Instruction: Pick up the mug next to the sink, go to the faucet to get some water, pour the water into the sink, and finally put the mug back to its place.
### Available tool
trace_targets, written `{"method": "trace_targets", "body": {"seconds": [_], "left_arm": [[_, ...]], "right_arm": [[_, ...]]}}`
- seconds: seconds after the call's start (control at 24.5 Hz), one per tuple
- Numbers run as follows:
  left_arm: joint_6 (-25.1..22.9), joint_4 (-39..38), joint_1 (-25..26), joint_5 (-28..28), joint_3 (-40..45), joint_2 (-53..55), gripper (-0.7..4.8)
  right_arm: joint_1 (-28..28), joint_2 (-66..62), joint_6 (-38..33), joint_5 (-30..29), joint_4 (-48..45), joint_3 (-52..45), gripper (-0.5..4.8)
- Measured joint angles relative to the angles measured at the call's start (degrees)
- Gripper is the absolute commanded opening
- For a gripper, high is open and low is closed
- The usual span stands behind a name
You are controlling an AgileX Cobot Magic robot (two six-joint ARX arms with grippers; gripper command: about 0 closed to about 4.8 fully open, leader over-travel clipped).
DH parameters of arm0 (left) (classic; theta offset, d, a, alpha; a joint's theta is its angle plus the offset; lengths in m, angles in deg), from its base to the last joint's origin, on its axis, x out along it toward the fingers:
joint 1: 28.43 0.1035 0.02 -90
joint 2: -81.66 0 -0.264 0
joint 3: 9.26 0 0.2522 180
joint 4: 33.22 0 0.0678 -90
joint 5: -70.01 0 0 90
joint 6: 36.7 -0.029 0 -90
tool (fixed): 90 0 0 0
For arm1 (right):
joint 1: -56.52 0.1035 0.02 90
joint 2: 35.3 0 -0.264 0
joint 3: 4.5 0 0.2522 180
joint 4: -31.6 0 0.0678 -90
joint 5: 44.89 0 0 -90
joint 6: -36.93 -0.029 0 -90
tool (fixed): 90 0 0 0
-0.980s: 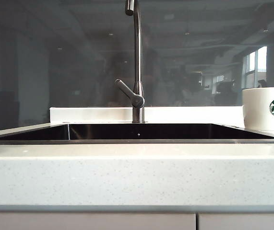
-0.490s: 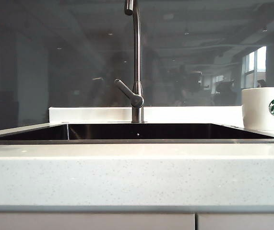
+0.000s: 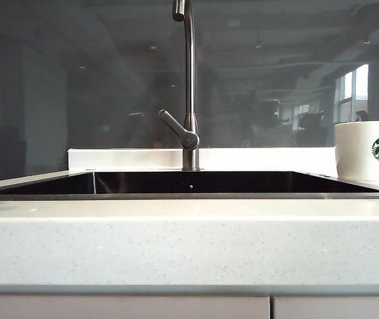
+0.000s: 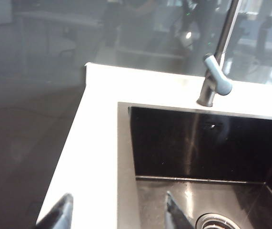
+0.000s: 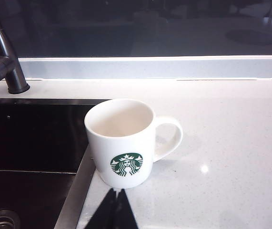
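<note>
White ceramic mug [image 3: 366,150] sits upright on the speckled stone counter [image 3: 189,239], far right of the exterior frame, beside the glossy black sink [image 3: 189,182]. Left tool [image 4: 116,212] is spread apart over the sink's corner; right tool [image 5: 116,202] is pinched together just short of the mug, empty.

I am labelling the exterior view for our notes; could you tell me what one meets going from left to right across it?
Left end of the sink → faucet, its lever angled leftward → mug on the counter. Neither the left gripper nor the right gripper appears in this view.
</note>
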Motion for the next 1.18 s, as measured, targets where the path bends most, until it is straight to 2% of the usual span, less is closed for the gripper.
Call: {"method": "trace_targets", "body": {"seconds": [0.08, 0.16, 0.2, 0.41, 0.86, 1.18], "left_arm": [[0.0, 1.3, 0.0, -1.1, 0.0, 0.0, 2.15], [-0.5, 2.8, 0.0, -1.2, 0.0, 0.0, 0.41], [-0.9, 3.0, 0.0, -1.1, 0.0, 0.0, -0.11], [-1.6, 2.2, 0.0, 1.7, 0.0, 0.0, -0.06], [-3.5, 0.0, 0.1, 3.6, 3.0, 0.0, -0.06], [-5.2, 2.7, 0.1, 3.7, 2.9, 0.0, -0.06]], "right_arm": [[0.0, 0.0, 0.0, 0.0, 0.0, 0.0, -0.09], [0.0, 0.0, 0.0, 0.0, 0.0, 0.0, -0.09], [0.0, 0.0, 0.0, 0.0, 0.0, 0.0, -0.09], [0.0, 0.0, 0.0, 0.0, 0.0, 0.0, -0.09], [0.0, 0.0, 0.0, 0.0, 0.0, 0.0, -0.09], [0.0, 0.0, 0.0, 0.0, 0.0, 0.0, -0.09]]}}
